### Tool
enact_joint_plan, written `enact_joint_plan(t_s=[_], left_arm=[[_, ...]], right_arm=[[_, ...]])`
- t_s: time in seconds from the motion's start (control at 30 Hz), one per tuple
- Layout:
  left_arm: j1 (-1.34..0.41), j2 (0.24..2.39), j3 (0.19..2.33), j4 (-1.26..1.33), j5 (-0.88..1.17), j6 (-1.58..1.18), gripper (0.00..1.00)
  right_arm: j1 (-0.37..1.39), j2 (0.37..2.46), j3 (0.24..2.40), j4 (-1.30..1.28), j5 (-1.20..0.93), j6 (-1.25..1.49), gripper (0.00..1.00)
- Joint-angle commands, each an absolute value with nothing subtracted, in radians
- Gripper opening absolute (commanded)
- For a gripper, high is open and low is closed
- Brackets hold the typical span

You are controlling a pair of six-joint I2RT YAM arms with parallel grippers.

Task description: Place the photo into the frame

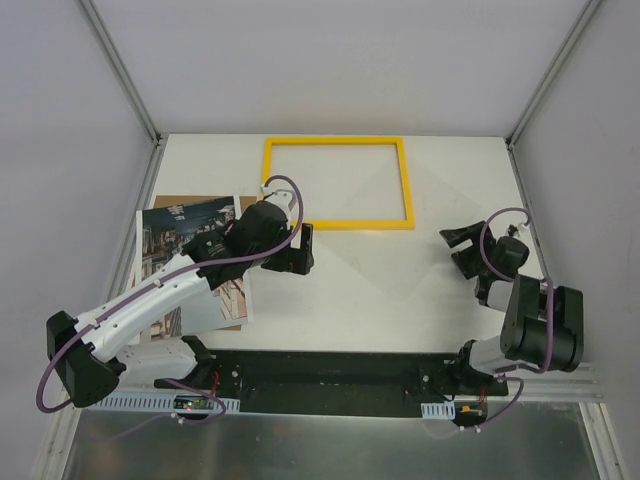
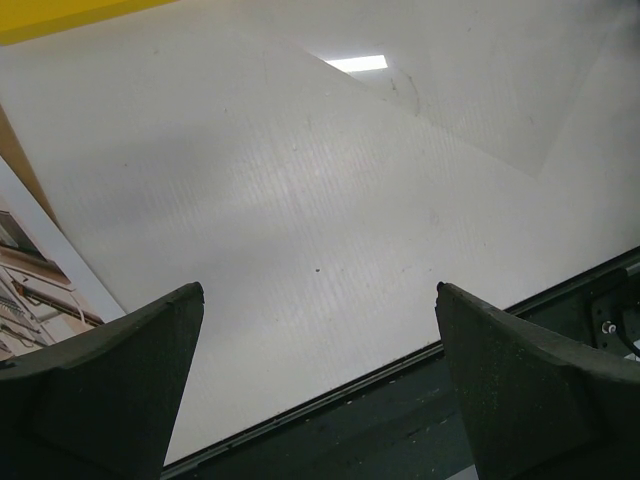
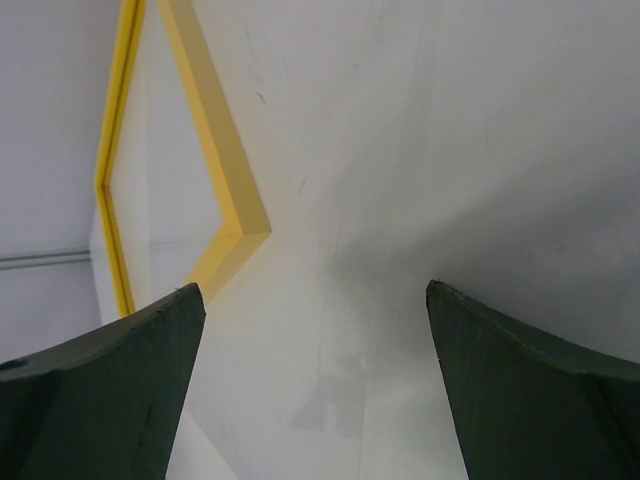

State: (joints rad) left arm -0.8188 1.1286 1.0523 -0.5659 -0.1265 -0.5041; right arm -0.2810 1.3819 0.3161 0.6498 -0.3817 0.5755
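Photo (image 1: 185,232) lies flat, print up, at the left side of the table (image 1: 350,295), close beside the frame (image 1: 338,143). It sits on a brown backing board (image 1: 176,203), and my left arm crosses over its right part. The frame lies flat at the far middle of the table, yellow side up, bare table showing through its opening.

My left gripper (image 1: 304,248) sits between photo and frame, just right of the photo's edge and just below the frame's near left corner. Its jaws are spread wide with nothing between them, only white table in the wrist view.

My right gripper (image 1: 458,248) is at the right side, near the frame's near right corner and apart from it. Jaws wide apart, holding nothing.
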Motion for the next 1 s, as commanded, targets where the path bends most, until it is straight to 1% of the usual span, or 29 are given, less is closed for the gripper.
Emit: enact_joint_plan(t_s=[0.0, 0.17, 0.27, 0.4, 0.57, 0.73, 0.87, 0.97], left_arm=[[-0.804, 1.126, 1.089, -0.572, -0.112, -0.48, 0.99], [-0.801, 1.126, 1.095, -0.572, -0.11, -0.479, 0.99], [-0.801, 1.124, 1.098, -0.575, -0.109, -0.479, 0.99], [-0.799, 1.124, 1.101, -0.577, -0.11, -0.477, 0.99], [-0.798, 1.126, 1.109, -0.578, -0.107, -0.476, 0.99], [-0.799, 1.124, 1.117, -0.583, -0.109, -0.469, 0.99], [-0.799, 1.127, 1.12, -0.586, -0.107, -0.468, 0.99], [-0.798, 1.134, 1.121, -0.586, -0.106, -0.468, 0.99]], right_arm=[[-0.288, 1.518, 0.325, 0.918, -0.451, 0.664, 0.96], [-0.287, 1.684, 0.324, 1.138, -0.503, 0.759, 0.96], [-0.282, 1.758, 0.334, 1.201, -0.518, 0.805, 0.96], [-0.261, 1.812, 0.345, 1.268, -0.519, 0.848, 0.96], [-0.207, 1.853, 0.36, 1.288, -0.489, 0.867, 0.97], [-0.187, 1.91, 0.365, 1.382, -0.48, 0.914, 0.99], [-0.183, 1.925, 0.361, 1.416, -0.482, 0.925, 0.88], [-0.181, 1.933, 0.362, 1.436, -0.489, 0.931, 0.75]])
